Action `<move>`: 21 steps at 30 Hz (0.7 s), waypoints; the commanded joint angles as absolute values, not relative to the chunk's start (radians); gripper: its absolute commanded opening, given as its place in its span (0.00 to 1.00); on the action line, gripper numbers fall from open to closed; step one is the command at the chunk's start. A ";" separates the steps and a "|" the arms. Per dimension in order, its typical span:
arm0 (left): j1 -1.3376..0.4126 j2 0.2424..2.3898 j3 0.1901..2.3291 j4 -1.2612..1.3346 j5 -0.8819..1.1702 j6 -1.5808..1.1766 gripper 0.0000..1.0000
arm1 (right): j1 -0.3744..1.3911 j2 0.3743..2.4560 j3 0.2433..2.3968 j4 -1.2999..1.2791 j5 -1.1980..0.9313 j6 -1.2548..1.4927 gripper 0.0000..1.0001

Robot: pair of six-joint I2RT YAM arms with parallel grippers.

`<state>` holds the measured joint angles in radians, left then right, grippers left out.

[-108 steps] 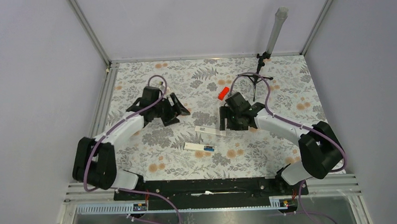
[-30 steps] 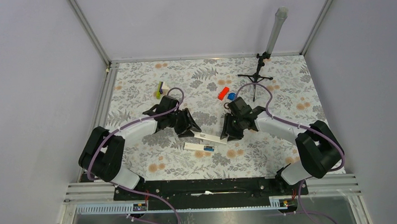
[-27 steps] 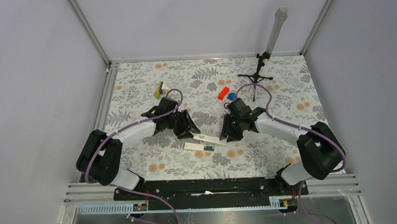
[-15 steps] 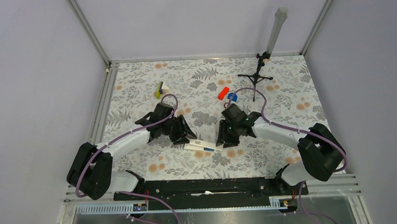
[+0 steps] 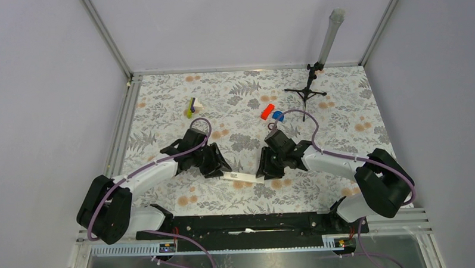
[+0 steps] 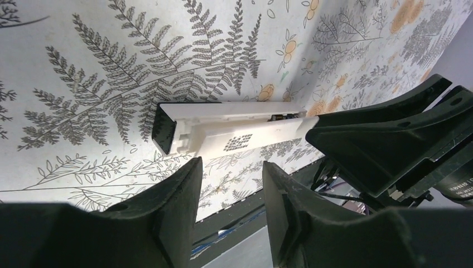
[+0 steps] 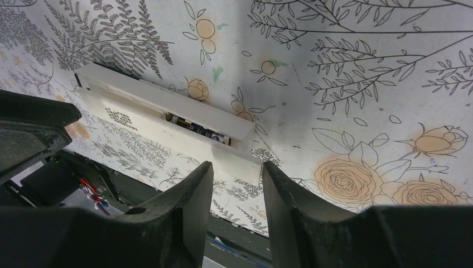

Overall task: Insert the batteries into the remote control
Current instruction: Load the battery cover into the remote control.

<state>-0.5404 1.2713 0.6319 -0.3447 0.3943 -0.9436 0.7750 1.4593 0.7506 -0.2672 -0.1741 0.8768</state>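
Note:
The remote control (image 5: 241,177) is a white bar lying near the table's front, its dark end (image 6: 163,129) towards my left gripper. Its back recess faces up, and one of the batteries (image 7: 198,129) lies in it. A flat white strip (image 7: 167,131) with a dotted mark rests along the remote. My right gripper (image 7: 237,167) is shut on that strip's end at the remote's right. At the remote's left, my left gripper (image 6: 228,167) is partly closed, its tips just short of the dark end.
A red block (image 5: 267,111) and a blue half-round piece (image 5: 277,115) lie behind the right arm. A yellow-green piece (image 5: 190,106) sits at the back left. A black tripod (image 5: 307,93) with a grey tube stands at the back right.
Both grippers have come nearer the front edge and closed in on the remote. The white strip moved with the right gripper and now lies along the remote.

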 commanded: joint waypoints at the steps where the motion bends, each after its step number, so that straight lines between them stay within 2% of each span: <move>1: -0.544 1.286 0.672 -0.318 0.331 -0.922 0.45 | 0.785 1.431 0.743 -0.214 -0.149 0.901 0.45; 9: -0.544 1.294 0.682 -0.340 0.293 -0.912 0.45 | 0.785 1.408 0.736 -0.232 -0.121 0.901 0.46; 16: -0.545 1.280 0.712 -0.374 0.280 -0.899 0.45 | 0.785 1.372 0.718 -0.272 -0.118 0.874 0.64; 21: -0.545 1.263 0.734 -0.412 0.265 -0.876 0.47 | 0.784 1.340 0.650 -0.188 -0.163 0.881 0.79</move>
<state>-0.5419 1.2968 0.6857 -0.3885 0.2985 -0.9073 0.7780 1.3781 0.6964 -0.2409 -0.1444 0.8795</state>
